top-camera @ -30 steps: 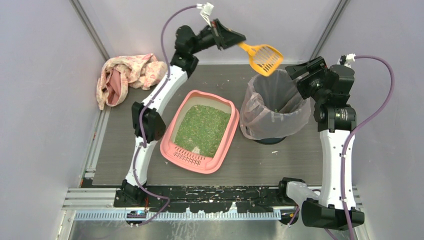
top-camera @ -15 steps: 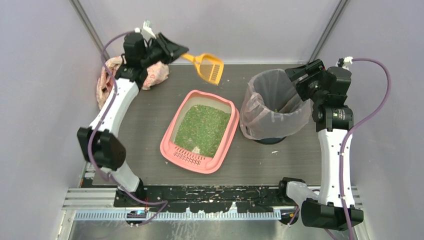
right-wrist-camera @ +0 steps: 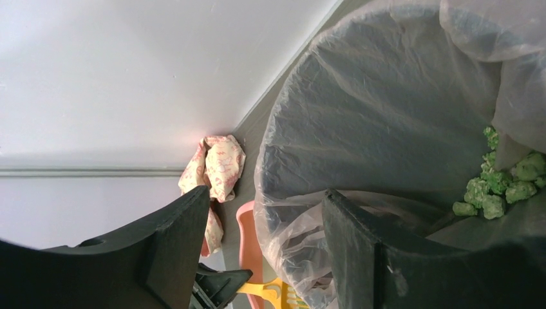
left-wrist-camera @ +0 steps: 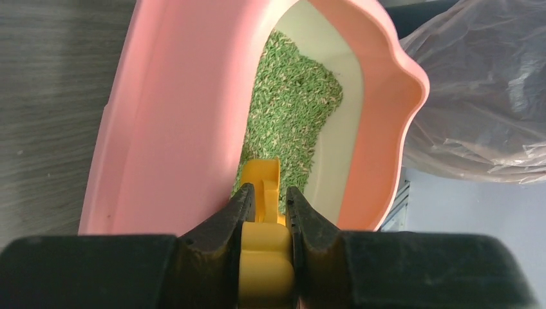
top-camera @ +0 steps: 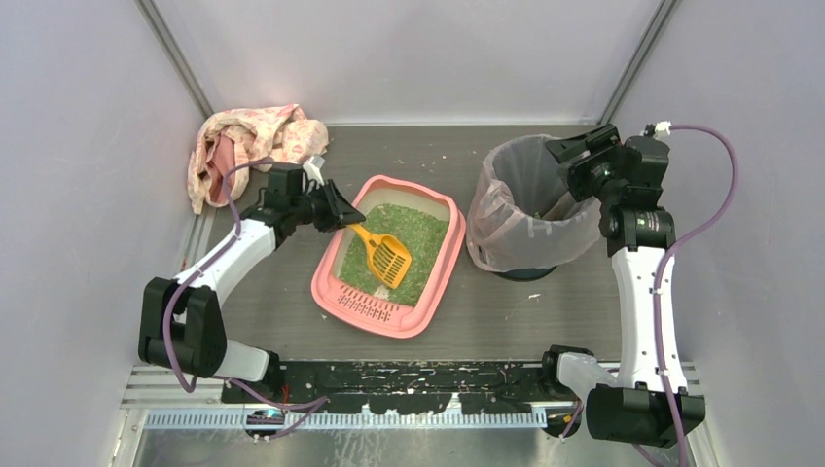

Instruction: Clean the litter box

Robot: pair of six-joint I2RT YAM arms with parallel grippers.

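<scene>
The left end effector (left-wrist-camera: 265,193), clamped on the handle of the yellow slotted plastic scoop (top-camera: 386,257), tilts it into the green granules (top-camera: 413,233) of the shallow pink plastic litter box (top-camera: 370,307), which sits mid-desk (top-camera: 506,311), likely to set it down there and let go. The right end effector (right-wrist-camera: 265,199) gapes wide and empty at the rim of the bag-lined dark round bin (top-camera: 525,209).

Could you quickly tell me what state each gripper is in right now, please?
Left gripper: closed on the handle of the yellow scoop.
Right gripper: open, gripping nothing, at the rim of the lined bin.
</scene>
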